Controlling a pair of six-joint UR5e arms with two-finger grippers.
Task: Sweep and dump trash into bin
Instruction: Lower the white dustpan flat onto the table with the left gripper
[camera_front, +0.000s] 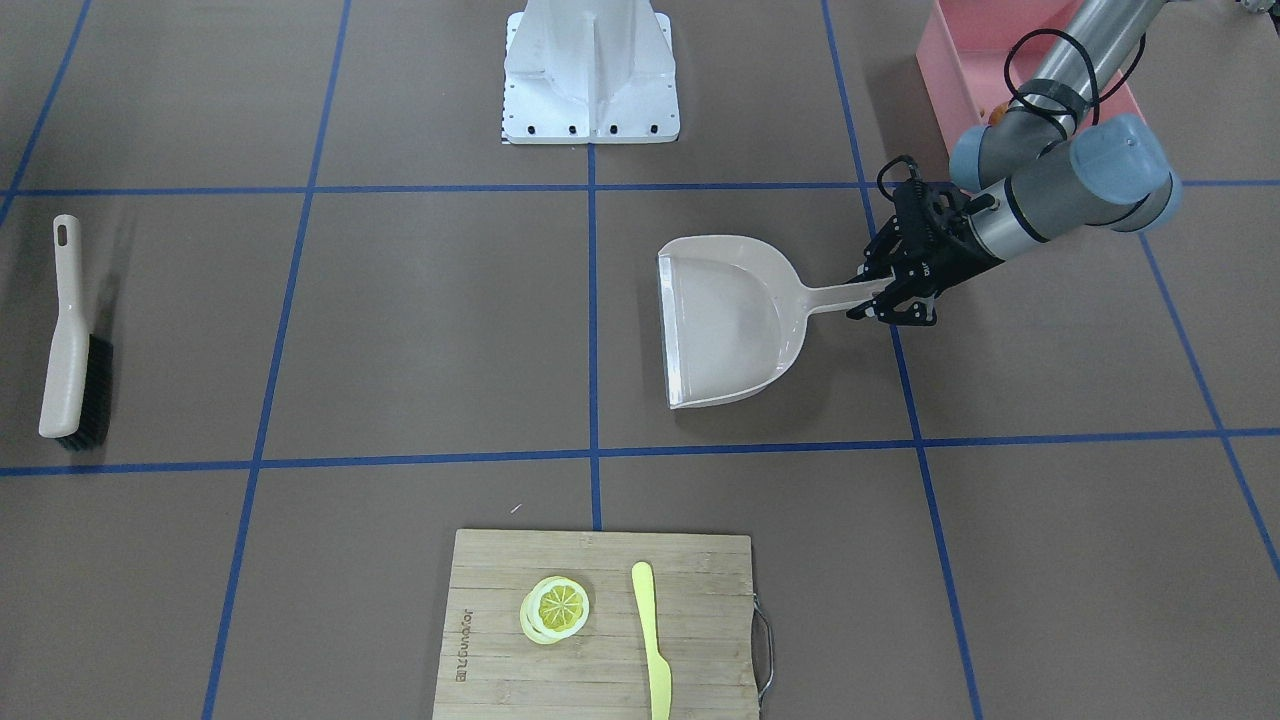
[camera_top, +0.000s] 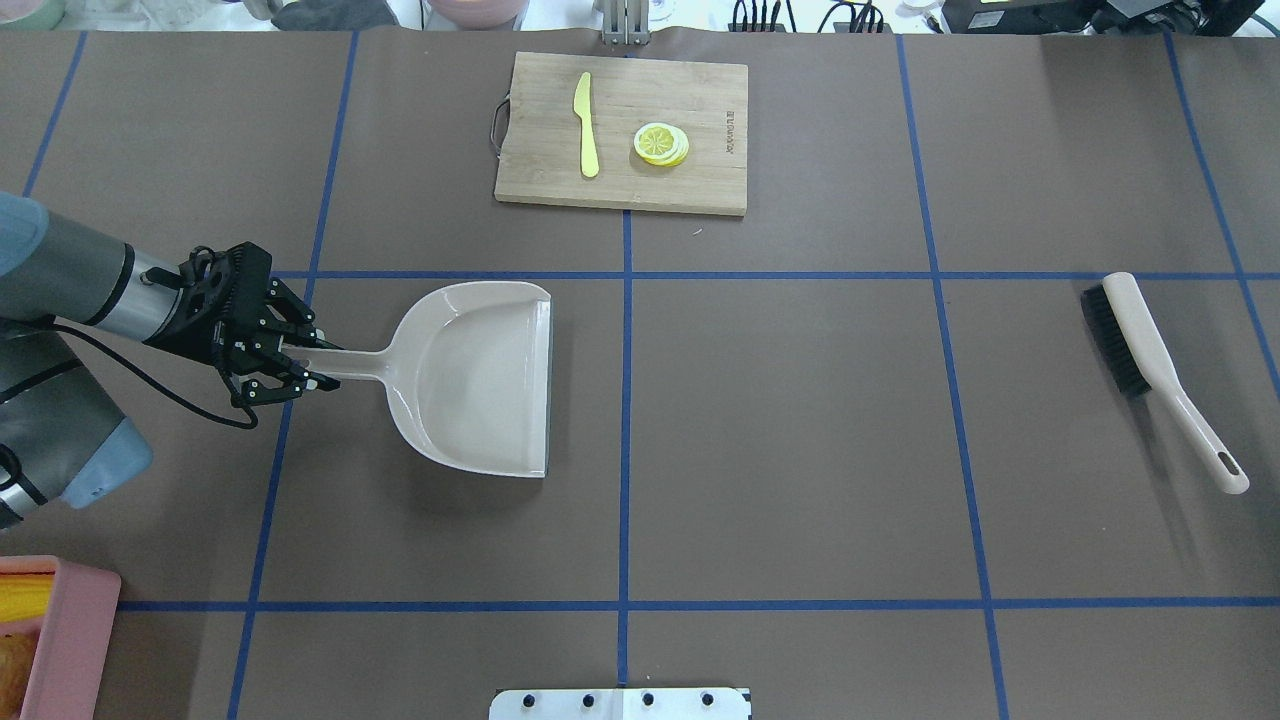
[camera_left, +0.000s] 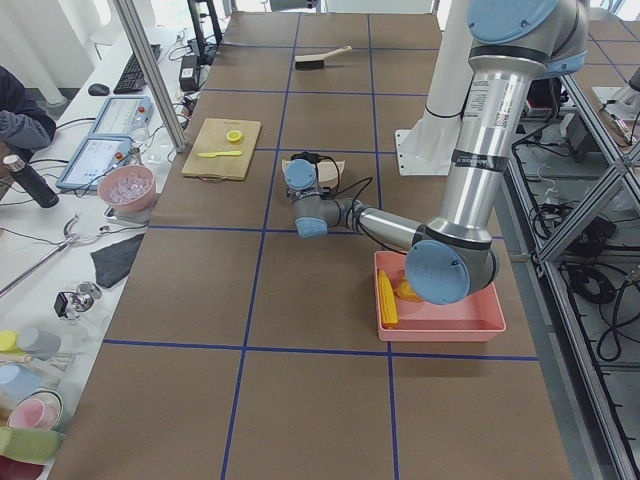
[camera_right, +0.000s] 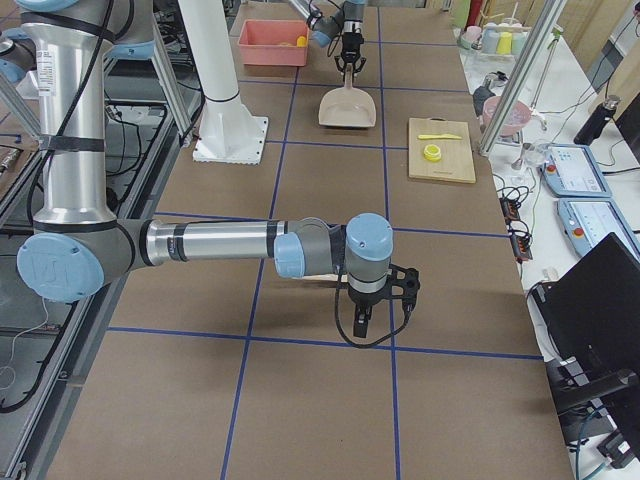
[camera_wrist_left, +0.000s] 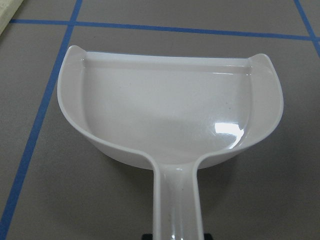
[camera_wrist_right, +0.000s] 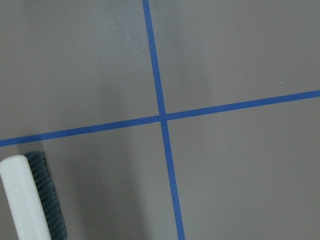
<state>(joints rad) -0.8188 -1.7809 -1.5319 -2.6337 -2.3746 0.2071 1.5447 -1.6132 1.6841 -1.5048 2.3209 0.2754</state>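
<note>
At the narrow end of the dustpan (camera_top: 470, 380), the left gripper (camera_top: 322, 365) has its jaws on either side of the handle (camera_top: 360, 365), which it is now letting go of as they open. The pan lies flat on the worktop (camera_top: 800, 450) with nothing in its scoop. The handle's long axis runs straight back from the scoop into the gripper, and the pan's open lip faces away from that arm. Any pull-back or lift has to follow that line. The trash is not by the dustpan. It lies in the bin (camera_top: 95, 610), which stands on the handle side of the dustpan and closer to the robot's base, behind the left arm's elbow. A yellow corn cob (camera_top: 22, 598) and a tan-orange piece (camera_left: 408, 290) show inside it; a third piece cannot be made out. The left arm is thus the near one to both pan and bin, and the dumping looks done. On the far side of the dustpan's lip, well apart, lies the brush (camera_top: 1160, 370). The right gripper (camera_right: 380, 318) hangs close to it, fully open.
</note>
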